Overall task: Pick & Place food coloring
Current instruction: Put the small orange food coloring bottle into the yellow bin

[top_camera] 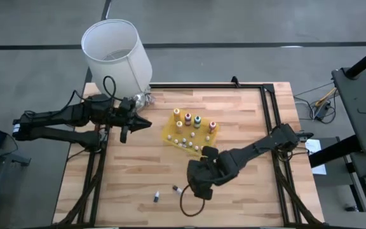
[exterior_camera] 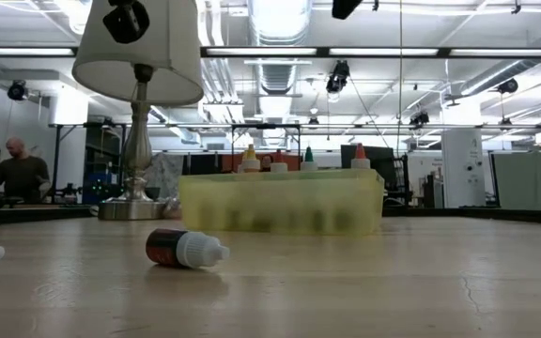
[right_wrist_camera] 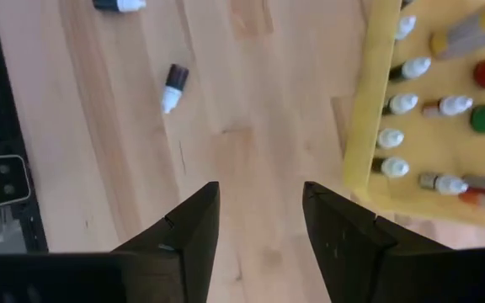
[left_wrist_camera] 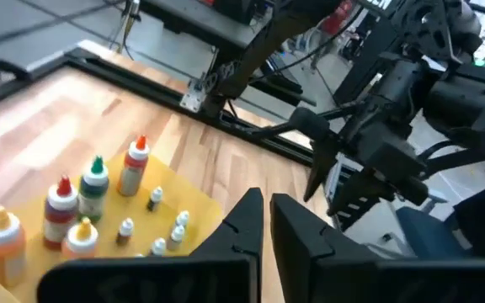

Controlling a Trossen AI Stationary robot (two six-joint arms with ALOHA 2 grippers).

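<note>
The food coloring stands in a yellow tray (top_camera: 170, 135) mid-table: a few squeeze bottles (top_camera: 188, 119) at its far side and several tiny vials (top_camera: 184, 141) in front of them. Two dark vials (top_camera: 176, 189) (top_camera: 157, 196) lie loose on their sides on the wood near the front edge; the nearer one shows in the low view as a vial (exterior_camera: 186, 249). My right gripper (right_wrist_camera: 259, 210) hangs open above the bare wood between the tray and the loose vials, holding nothing. My left gripper (left_wrist_camera: 263, 223) is shut and empty, off the tray's left side.
A lamp with a white shade (top_camera: 116, 51) stands at the far left corner, just behind my left gripper (top_camera: 142, 123). A black frame (top_camera: 269, 108) runs along the table's far and right edges. Bare wood lies at the table's front left and front right.
</note>
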